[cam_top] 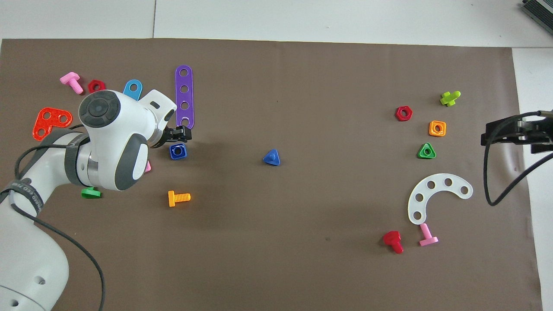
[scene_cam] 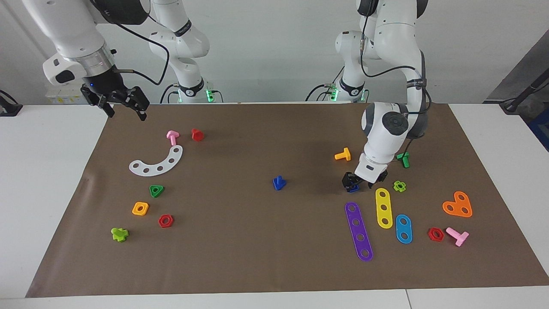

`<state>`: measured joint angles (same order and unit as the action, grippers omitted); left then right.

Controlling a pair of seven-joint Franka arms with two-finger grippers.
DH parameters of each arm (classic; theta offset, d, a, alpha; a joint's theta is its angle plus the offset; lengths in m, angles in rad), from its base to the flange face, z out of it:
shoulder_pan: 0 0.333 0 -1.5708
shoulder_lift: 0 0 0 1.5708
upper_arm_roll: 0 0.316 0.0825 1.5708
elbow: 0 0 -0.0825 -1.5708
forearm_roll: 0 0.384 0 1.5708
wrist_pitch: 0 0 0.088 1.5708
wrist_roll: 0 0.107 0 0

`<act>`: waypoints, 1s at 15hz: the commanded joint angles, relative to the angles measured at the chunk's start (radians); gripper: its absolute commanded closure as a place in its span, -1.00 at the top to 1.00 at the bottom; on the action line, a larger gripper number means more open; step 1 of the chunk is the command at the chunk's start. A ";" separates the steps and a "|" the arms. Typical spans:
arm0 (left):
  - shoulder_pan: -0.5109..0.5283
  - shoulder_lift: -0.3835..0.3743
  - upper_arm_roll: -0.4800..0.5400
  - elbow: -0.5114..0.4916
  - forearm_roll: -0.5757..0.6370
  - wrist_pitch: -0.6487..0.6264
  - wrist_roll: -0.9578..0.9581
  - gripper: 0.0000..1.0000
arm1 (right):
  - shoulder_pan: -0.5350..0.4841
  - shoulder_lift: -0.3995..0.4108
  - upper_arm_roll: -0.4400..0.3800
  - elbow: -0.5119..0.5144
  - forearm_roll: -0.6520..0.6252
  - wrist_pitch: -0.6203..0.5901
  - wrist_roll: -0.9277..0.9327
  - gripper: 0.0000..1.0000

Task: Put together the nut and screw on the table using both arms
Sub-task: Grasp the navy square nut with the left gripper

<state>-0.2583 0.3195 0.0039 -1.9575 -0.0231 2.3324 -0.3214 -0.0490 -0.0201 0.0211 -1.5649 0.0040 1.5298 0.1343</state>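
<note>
The blue square nut (scene_cam: 352, 187) (cam_top: 178, 151) lies flat on the brown mat (scene_cam: 257, 240) (cam_top: 302, 250) toward the left arm's end. My left gripper (scene_cam: 356, 182) (cam_top: 181, 134) is down low right at the nut, and its black fingertips partly cover it in the facing view. The dark-blue screw (scene_cam: 279, 183) (cam_top: 271, 158) stands on its triangular head near the mat's middle, shaft up, untouched. My right gripper (scene_cam: 125, 112) (cam_top: 492, 134) hangs open and empty over the mat's edge at the right arm's end.
Close to the nut lie a purple strip (scene_cam: 358, 231) (cam_top: 184, 96), a yellow strip (scene_cam: 384, 207), an orange bolt (scene_cam: 343, 154) (cam_top: 178, 198) and a green bolt (scene_cam: 403, 159). At the right arm's end lie a white curved piece (scene_cam: 156, 162), a green triangular nut (scene_cam: 156, 190) and an orange square nut (scene_cam: 140, 208).
</note>
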 commanded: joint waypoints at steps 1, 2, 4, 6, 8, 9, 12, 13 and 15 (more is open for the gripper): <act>-0.030 -0.001 0.013 -0.041 0.015 0.071 -0.033 0.77 | -0.002 0.018 0.008 0.083 -0.025 -0.069 -0.051 1.00; -0.032 0.003 0.013 -0.041 0.015 0.074 -0.033 0.77 | 0.000 0.023 0.008 0.082 -0.030 -0.065 -0.064 1.00; -0.032 0.009 0.013 -0.044 0.015 0.077 -0.033 0.74 | 0.000 0.025 0.008 0.082 -0.039 -0.066 -0.068 1.00; -0.030 0.006 0.013 -0.055 0.015 0.076 -0.031 0.72 | 0.000 0.023 0.008 0.072 -0.053 -0.062 -0.081 1.00; -0.030 0.003 0.015 -0.066 0.015 0.071 -0.031 0.69 | 0.000 0.020 0.008 0.068 -0.052 -0.056 -0.108 1.00; -0.030 0.003 0.015 -0.066 0.015 0.073 -0.031 0.69 | -0.009 0.019 0.007 0.066 -0.039 -0.054 -0.096 1.00; -0.030 0.001 0.013 -0.066 0.015 0.062 -0.033 0.54 | -0.002 0.017 0.007 0.063 -0.039 -0.057 -0.094 1.00; -0.030 0.001 0.013 -0.066 0.014 0.061 -0.033 0.37 | -0.002 0.017 0.007 0.063 -0.039 -0.060 -0.094 1.00; -0.030 0.000 0.013 -0.064 0.014 0.051 -0.035 -0.24 | -0.002 0.019 0.007 0.066 -0.038 -0.068 -0.094 1.00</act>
<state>-0.2735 0.3312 0.0048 -2.0026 -0.0231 2.3798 -0.3343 -0.0457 -0.0067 0.0231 -1.5126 -0.0336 1.4844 0.0607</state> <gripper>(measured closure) 0.357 0.000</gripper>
